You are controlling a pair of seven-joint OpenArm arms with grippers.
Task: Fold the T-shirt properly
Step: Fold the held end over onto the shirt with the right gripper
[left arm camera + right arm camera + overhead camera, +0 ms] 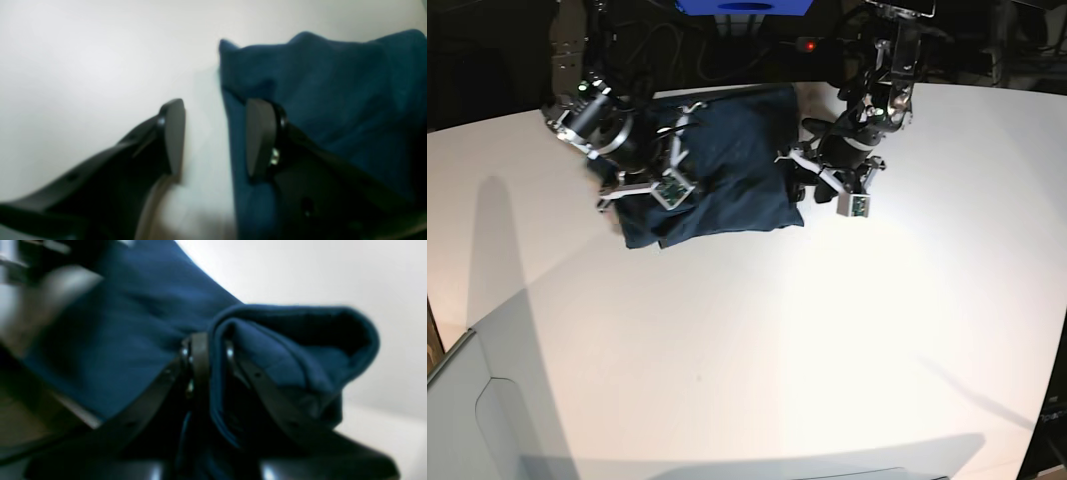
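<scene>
The dark navy T-shirt lies partly folded on the white table at the back. My right gripper is shut on a bunched fold of the shirt at its left edge, the cloth pinched between the black fingers. In the base view that gripper sits over the shirt's left side. My left gripper stands open at the shirt's right edge. One finger rests over the cloth, the other over bare table. In the base view it is beside the shirt's right border.
A blue object and dark cables sit behind the table's back edge, with a small red light. A pale panel stands at the lower left corner. The table stretches wide and white toward the front.
</scene>
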